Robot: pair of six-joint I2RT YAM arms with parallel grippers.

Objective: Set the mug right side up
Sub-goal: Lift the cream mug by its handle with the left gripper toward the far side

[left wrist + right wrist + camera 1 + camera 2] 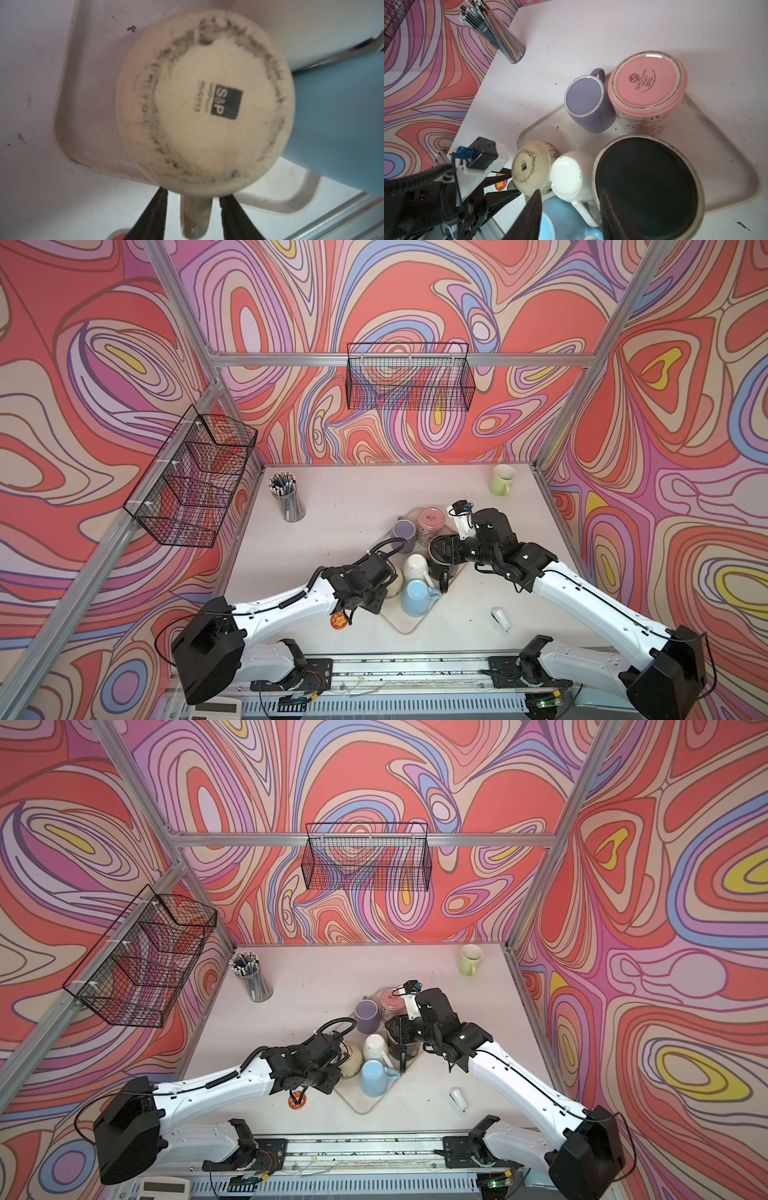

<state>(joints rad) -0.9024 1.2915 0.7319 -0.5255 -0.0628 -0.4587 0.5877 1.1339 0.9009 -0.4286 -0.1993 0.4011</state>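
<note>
Cream mug (205, 104) (upturned), tray (62, 124) edge, fingers (153, 216) astride handle (195, 216)

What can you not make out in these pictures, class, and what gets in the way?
- Cream mug: both top views, mostly under the left arm.
- Its base print: left wrist view, blurred.
- Blue mug: right wrist view, cut by the edge and the right gripper.
- White object near the front: both top views, too small to identify.

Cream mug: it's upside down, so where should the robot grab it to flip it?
By the handle, from the side of the left gripper. The cream mug sits base-up and its handle sticks out between that gripper's open fingers; the blue mug and white mug crowd the other side.
</note>
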